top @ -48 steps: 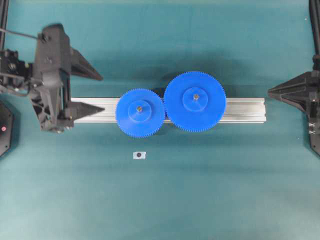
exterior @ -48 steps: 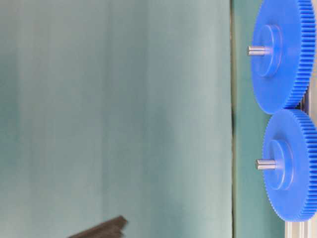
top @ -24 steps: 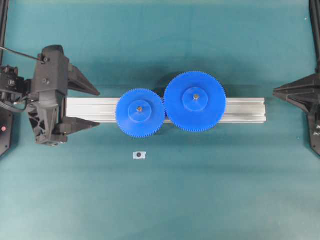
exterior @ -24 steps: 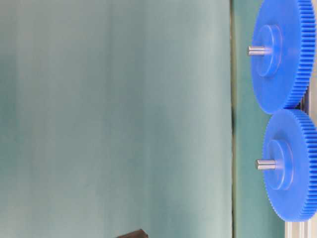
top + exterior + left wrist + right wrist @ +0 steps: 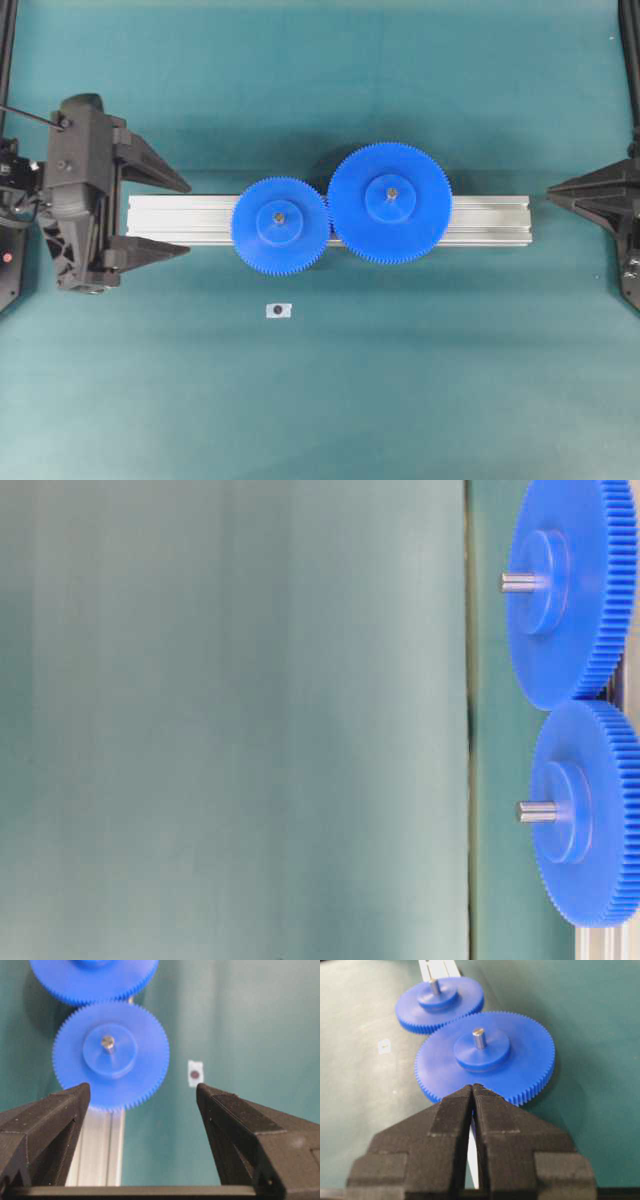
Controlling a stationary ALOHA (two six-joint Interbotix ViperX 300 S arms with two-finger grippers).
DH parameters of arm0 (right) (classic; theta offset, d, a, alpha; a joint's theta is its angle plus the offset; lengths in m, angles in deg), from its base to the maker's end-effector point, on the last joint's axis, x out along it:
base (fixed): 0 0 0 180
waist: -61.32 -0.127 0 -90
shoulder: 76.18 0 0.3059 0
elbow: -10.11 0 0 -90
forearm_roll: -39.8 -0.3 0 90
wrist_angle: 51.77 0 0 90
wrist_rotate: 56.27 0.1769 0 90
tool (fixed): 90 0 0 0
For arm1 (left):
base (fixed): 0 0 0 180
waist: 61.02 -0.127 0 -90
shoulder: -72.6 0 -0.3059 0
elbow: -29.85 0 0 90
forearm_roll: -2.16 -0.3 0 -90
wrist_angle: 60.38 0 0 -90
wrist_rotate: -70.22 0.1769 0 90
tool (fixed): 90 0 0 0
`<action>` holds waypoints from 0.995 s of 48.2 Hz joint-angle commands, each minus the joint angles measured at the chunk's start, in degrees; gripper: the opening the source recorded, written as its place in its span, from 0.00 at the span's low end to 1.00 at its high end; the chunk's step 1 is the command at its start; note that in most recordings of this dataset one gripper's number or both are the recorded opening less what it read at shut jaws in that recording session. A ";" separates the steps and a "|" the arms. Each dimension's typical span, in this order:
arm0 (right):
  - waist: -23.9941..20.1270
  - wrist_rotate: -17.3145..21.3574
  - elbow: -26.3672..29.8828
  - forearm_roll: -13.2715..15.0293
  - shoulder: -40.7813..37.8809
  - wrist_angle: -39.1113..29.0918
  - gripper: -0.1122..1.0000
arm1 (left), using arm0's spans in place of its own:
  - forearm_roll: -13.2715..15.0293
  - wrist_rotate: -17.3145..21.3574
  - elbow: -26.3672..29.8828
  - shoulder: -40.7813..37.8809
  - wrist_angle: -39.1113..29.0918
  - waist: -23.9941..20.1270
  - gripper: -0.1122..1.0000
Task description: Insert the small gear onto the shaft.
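Teal mat (image 5: 400,380); aluminium rail (image 5: 490,220) bearing both gears.

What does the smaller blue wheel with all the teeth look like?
The small gear is a bright blue, plastic-looking disc with fine teeth all round and a raised round hub in the middle. A grey metal pin pokes up through its centre hole. It lies flat across the silver rail, its teeth meeting the larger gear. No gripper touches it.

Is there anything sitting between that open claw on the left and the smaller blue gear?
Nothing visible does. The left gripper stands open at the end of the aluminium rail, with only bare rail between it and the small gear. That gear already sits on its shaft, meshed with the larger gear.
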 commanded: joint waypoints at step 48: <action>-3.25 -1.14 -6.06 4.83 -0.35 5.62 0.20 | -0.18 0.00 -5.27 7.82 3.25 -0.18 0.87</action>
